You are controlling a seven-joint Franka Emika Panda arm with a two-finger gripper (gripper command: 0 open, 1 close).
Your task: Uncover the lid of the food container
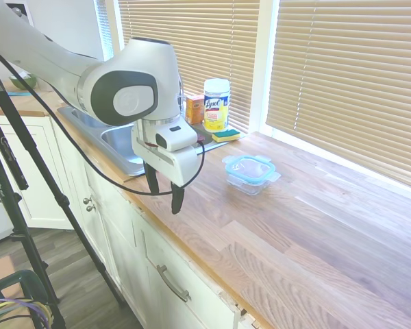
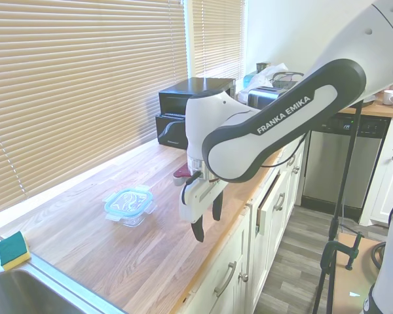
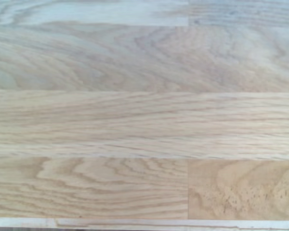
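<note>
Lid (image 1: pixel 249 166) seated on food container (image 1: pixel 251 179) on worktop (image 1: pixel 315 226). Gripper (image 1: pixel 164 194) hanging apart from it, fingers (image 1: pixel 177 198) spread, empty. "Lysol" on canister (image 1: pixel 216 105); "FRANKA EMIKA" on arm (image 2: pixel 285 115).

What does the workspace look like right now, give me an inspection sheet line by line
Surface: wooden countertop, bare under the wrist camera.
Job's things: food container standing on the countertop, lid on top of it.
Clutter: wipes canister, sponge and a small orange box by the sink; toaster oven at the far end.
Gripper: gripper open, empty, above the counter's front edge, apart from the container.
Cables: black cable looped at the wrist.
Surroundings: window blinds, white cabinets, dishwasher.
</note>
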